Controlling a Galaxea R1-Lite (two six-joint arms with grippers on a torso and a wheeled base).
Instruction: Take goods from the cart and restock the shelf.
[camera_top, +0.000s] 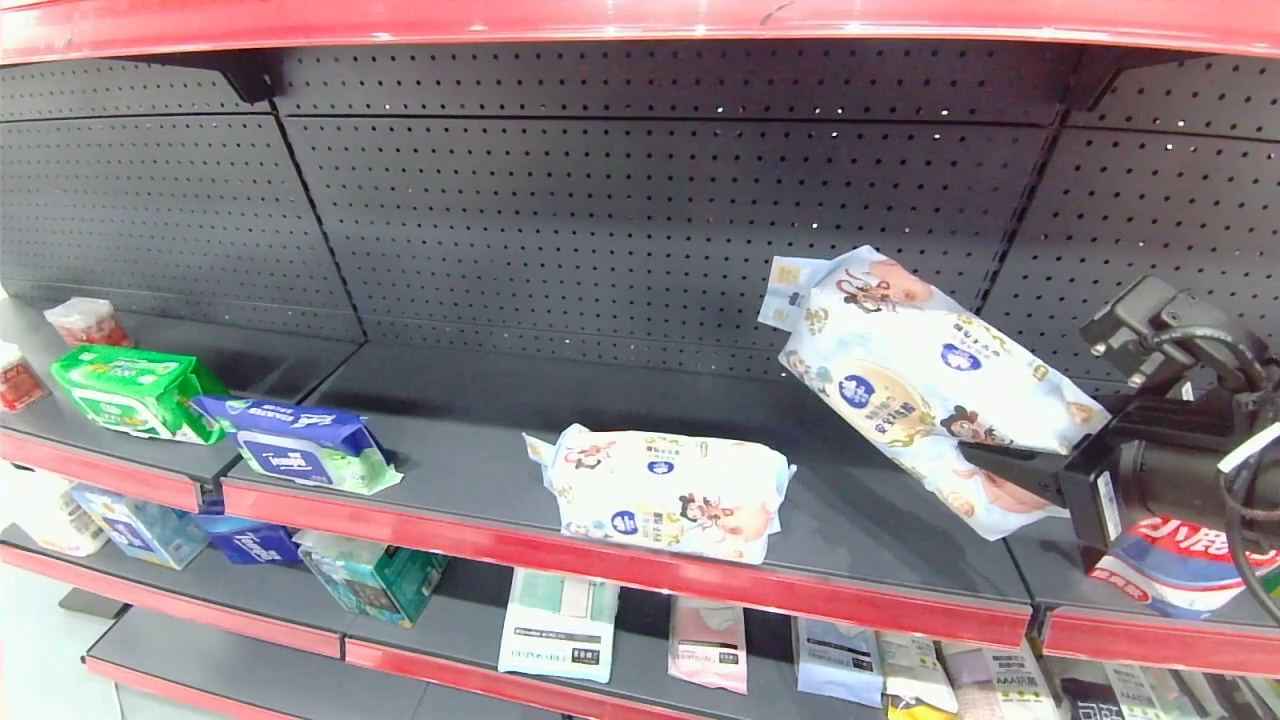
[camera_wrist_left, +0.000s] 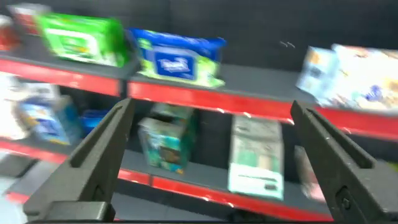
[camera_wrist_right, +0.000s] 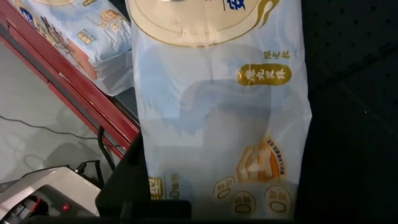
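Two white packs of the same kind were in sight. The lying pack (camera_top: 665, 495) rested flat near the front edge of the shelf (camera_top: 480, 420). The held pack (camera_top: 925, 385) hung to the right of the lying pack and higher, tilted, its top corner near the back panel and clear of the board. The right gripper (camera_top: 1000, 468) was clamped on its lower end, one dark finger across the wrapper. In the right wrist view the held pack (camera_wrist_right: 217, 124) ran up from between the fingers, with the lying pack (camera_wrist_right: 81, 31) beyond it.

Left of the lying pack lay one blue pack (camera_top: 295, 445), and past that one green pack (camera_top: 135, 390). Farther left stood two small red-and-white tubs (camera_top: 82, 320). Right of the lying pack, under the right arm, was one red-and-white bag (camera_top: 1170, 565).

The left gripper (camera_wrist_left: 211, 106) had its two fingers spread wide with nothing between them, in front of the shelf. Past its fingers showed the blue pack (camera_wrist_left: 177, 59), the green pack (camera_wrist_left: 81, 37) and, one level down, one teal box (camera_wrist_left: 166, 143).
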